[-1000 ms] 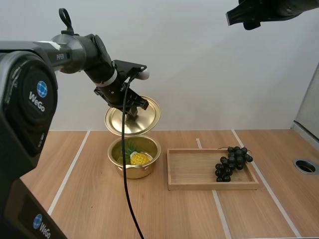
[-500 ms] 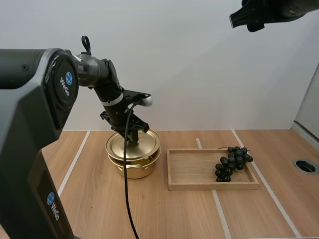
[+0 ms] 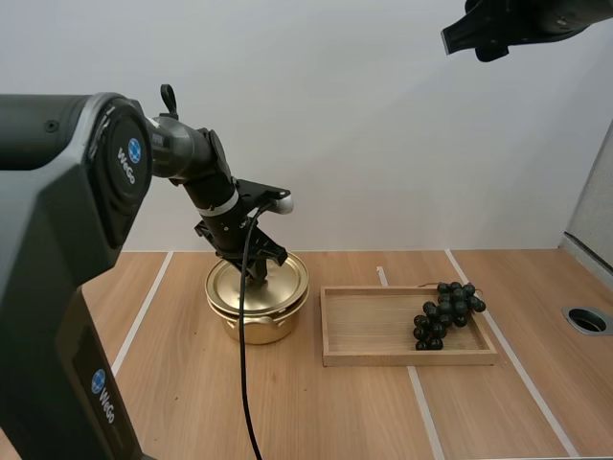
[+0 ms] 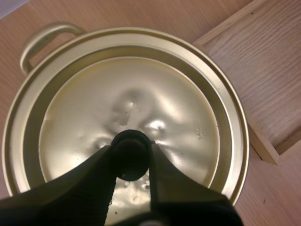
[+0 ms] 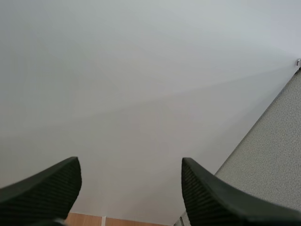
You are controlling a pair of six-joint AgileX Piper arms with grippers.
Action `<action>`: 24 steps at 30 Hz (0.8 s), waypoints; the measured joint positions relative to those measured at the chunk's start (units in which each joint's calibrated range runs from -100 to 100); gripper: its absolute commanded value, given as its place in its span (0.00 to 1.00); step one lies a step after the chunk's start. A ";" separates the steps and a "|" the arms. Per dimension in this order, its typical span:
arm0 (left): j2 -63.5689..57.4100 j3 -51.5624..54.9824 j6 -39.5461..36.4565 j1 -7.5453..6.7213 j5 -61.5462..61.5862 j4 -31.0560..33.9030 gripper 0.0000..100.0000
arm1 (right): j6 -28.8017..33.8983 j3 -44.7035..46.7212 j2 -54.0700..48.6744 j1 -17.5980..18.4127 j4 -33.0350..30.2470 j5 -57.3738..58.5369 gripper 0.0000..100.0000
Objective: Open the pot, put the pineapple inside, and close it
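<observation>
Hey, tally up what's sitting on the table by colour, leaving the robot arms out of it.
Gold: 2, the pot and the lid resting on it
Light wood: 1, the tray
Dark: 1, the bunch of grapes in the tray
Total: 4

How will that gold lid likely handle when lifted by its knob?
The lid looks like thin, dented sheet metal, so probably light and stiff. The left tool pinches only its small black knob, so it could tilt or swing about that point.
</observation>
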 measured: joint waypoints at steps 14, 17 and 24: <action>0.00 0.00 0.24 0.00 3.78 0.00 0.29 | 0.00 0.10 0.00 0.00 0.00 0.21 1.00; 0.00 0.00 0.24 0.00 5.28 0.00 0.54 | 0.00 0.10 0.00 0.00 0.00 0.21 1.00; 0.00 0.00 -0.76 0.00 4.29 -1.50 1.00 | 0.00 0.10 0.00 0.00 0.00 0.21 1.00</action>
